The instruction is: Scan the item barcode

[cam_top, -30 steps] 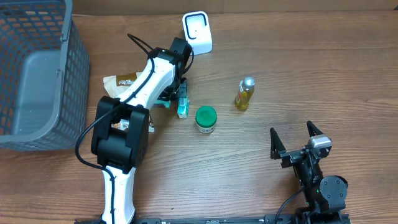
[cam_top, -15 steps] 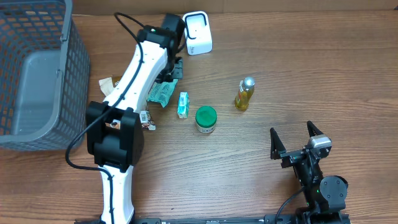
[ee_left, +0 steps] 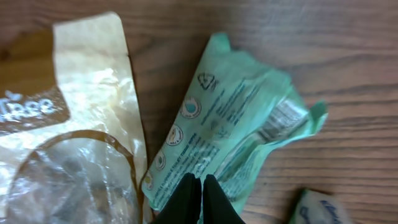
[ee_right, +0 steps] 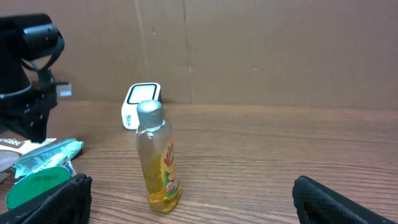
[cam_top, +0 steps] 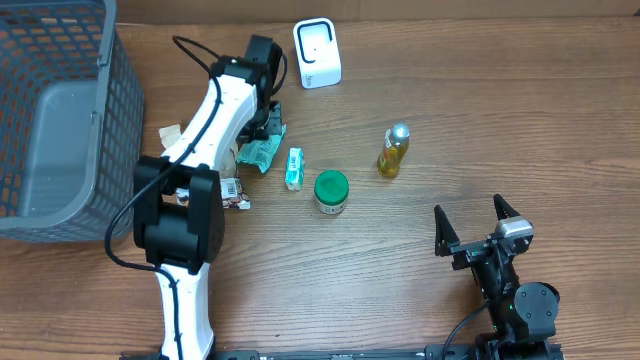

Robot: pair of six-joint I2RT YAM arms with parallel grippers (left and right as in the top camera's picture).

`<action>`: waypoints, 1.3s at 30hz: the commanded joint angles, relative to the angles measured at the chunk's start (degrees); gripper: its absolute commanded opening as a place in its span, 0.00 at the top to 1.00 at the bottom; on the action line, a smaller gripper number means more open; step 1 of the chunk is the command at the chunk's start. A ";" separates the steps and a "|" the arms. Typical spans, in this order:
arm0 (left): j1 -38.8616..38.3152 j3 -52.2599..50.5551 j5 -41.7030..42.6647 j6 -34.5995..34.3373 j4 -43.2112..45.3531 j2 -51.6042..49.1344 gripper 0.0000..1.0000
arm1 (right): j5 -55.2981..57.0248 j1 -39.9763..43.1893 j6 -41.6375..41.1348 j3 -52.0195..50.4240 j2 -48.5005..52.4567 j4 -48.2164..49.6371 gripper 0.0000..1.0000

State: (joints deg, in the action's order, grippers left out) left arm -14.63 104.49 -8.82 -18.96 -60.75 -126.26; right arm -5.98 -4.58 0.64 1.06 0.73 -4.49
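Observation:
A crumpled green packet [ee_left: 239, 118] lies on the wood just left of a small teal box [cam_top: 293, 168]; in the overhead view the packet [cam_top: 260, 152] shows below my left wrist. My left gripper [ee_left: 199, 184] is shut, its black tips closed together in the air above the packet, and from above it [cam_top: 272, 128] sits at the packet's upper corner. The white scanner [cam_top: 317, 52] stands at the back, just right of the left arm. My right gripper [cam_top: 478, 226] rests open at the front right, holding nothing; its fingers [ee_right: 46, 200] frame a yellow bottle [ee_right: 155, 158].
A grey mesh basket [cam_top: 60, 120] fills the far left. A clear and brown bag [ee_left: 68, 143] lies against the packet's left side. A green-lidded jar [cam_top: 331, 190] and the yellow bottle [cam_top: 393, 150] stand mid-table. A small tagged item [cam_top: 233, 192] lies by the left arm.
The left arm has swung back and to the left, away from the teal box, bringing the green packet into view beside it. The right arm has stayed still.

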 commanded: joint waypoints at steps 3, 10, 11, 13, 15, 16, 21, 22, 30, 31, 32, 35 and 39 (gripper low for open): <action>-0.55 -2.23 0.44 1.25 0.22 -4.85 0.89 | 0.07 0.11 0.28 -0.61 -0.57 0.22 0.00; -0.61 -2.23 8.52 5.49 -0.96 -10.25 0.72 | 0.07 0.11 0.28 -0.61 -0.57 0.22 0.00; -0.61 -2.21 8.46 5.51 -1.16 -10.23 0.68 | 0.07 0.11 0.26 -0.61 -0.57 0.22 0.00; -0.59 -1.95 8.35 5.53 -1.57 -9.77 0.62 | 0.07 0.11 0.26 -0.61 -0.57 0.22 0.00; -0.35 -0.68 8.26 5.53 -2.64 -9.35 0.53 | 0.07 0.11 0.28 -0.61 -0.57 0.22 0.00; -0.13 0.48 8.26 5.53 -3.61 -9.14 0.50 | 0.07 0.11 0.26 -0.61 -0.57 0.22 0.00; 0.37 8.46 8.28 5.75 -9.01 -8.63 0.46 | 0.07 0.11 0.28 -0.61 -0.57 0.22 0.00; 0.37 10.14 8.26 5.75 -9.99 -8.63 0.46 | 0.07 0.11 0.28 -0.61 -0.57 0.22 0.00; 0.31 14.38 8.20 5.70 -9.55 -8.87 0.83 | 0.07 0.11 0.26 -0.61 -0.57 0.22 0.00; 0.24 13.84 8.20 5.68 -9.01 -9.01 0.80 | 0.07 0.11 0.28 -0.61 -0.57 0.22 0.00; 0.20 12.96 8.22 5.70 -8.26 -9.09 0.77 | 0.07 0.11 0.28 -0.61 -0.57 0.22 0.00; -0.02 10.01 8.26 5.66 -6.10 -9.40 0.75 | 0.07 0.11 0.26 -0.61 -0.57 0.22 0.00; -0.59 3.82 8.22 5.68 -1.01 -9.40 0.75 | 0.07 0.11 0.26 -0.61 -0.57 0.22 0.00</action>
State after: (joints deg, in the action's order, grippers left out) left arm -14.59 112.60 -1.30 -13.50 -63.81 -134.76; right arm -5.98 -4.58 0.69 1.06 0.73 -4.49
